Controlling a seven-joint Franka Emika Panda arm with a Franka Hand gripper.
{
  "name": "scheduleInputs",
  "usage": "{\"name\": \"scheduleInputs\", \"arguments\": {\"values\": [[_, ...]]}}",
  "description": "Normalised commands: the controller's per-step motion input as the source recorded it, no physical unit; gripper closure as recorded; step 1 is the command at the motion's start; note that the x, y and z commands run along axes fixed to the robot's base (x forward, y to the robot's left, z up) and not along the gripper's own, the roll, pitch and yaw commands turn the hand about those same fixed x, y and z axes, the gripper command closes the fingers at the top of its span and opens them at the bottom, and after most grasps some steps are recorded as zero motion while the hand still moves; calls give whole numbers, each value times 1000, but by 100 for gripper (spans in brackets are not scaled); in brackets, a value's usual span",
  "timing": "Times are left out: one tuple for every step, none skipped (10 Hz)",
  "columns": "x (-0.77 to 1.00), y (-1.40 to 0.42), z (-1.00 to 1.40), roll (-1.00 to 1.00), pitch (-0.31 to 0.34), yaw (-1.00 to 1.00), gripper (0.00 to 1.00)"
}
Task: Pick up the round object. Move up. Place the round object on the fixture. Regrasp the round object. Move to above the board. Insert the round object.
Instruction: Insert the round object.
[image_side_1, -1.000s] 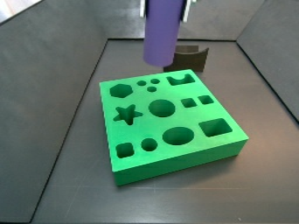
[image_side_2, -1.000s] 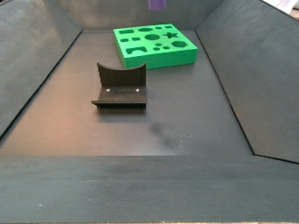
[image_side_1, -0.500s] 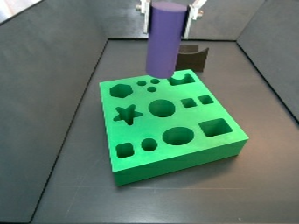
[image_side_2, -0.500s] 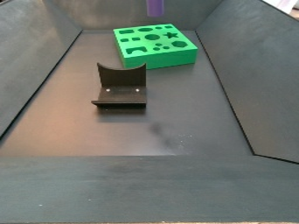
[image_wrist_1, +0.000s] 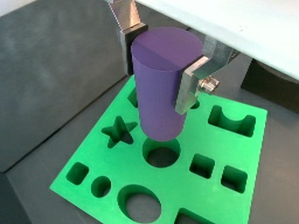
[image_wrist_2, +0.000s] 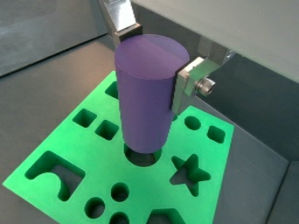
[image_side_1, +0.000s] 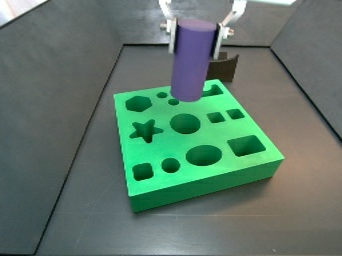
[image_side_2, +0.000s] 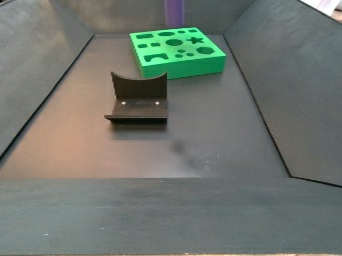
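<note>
My gripper (image_side_1: 195, 14) is shut on the round object (image_side_1: 191, 60), a smooth purple peg that it holds upright by its top end. The peg hangs over the green board (image_side_1: 201, 178), and its lower end is a little above the board's middle round hole (image_side_1: 185, 123). Both wrist views show the peg (image_wrist_1: 162, 79) (image_wrist_2: 146, 87) between the silver fingers (image_wrist_1: 193, 83) (image_wrist_2: 191, 79), right over a round hole (image_wrist_1: 162, 156) (image_wrist_2: 140, 156). The dark notched fixture (image_side_2: 138, 100) stands empty on the floor, apart from the board (image_side_2: 174, 55).
The board has several other cut-outs, among them a star (image_side_1: 146, 129), an oval (image_side_1: 203, 154) and a square (image_side_1: 245, 147). Dark sloping walls (image_side_2: 40, 90) close in the grey floor. The fixture (image_side_1: 227, 66) stands just behind the board.
The gripper has come down with the peg. The peg's lower end is now nearer to the board's top and over its middle.
</note>
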Motion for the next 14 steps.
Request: {"name": "scheduleInputs", "arguments": {"values": [[117, -31, -271, -16, -7, 0, 100], [120, -29, -269, -17, -6, 0, 100], [117, -31, -266, -17, -9, 0, 100], [114, -34, -263, -19, -10, 0, 100], [120, -29, -257, -24, -10, 0, 100], [111, -26, -263, -23, -11, 0, 100], [94, -20, -263, -26, -17, 0, 100], [71, 0, -283, -13, -21, 0, 100], [51, 0, -294, -3, -10, 0, 100], [3, 0, -329, 0, -4, 0, 100], [0, 0, -371, 0, 0, 0, 100], [0, 0, -397, 10, 0, 0, 100], [34, 0, -411, 20, 0, 0, 100], [63, 31, -426, 20, 0, 0, 100]]}}
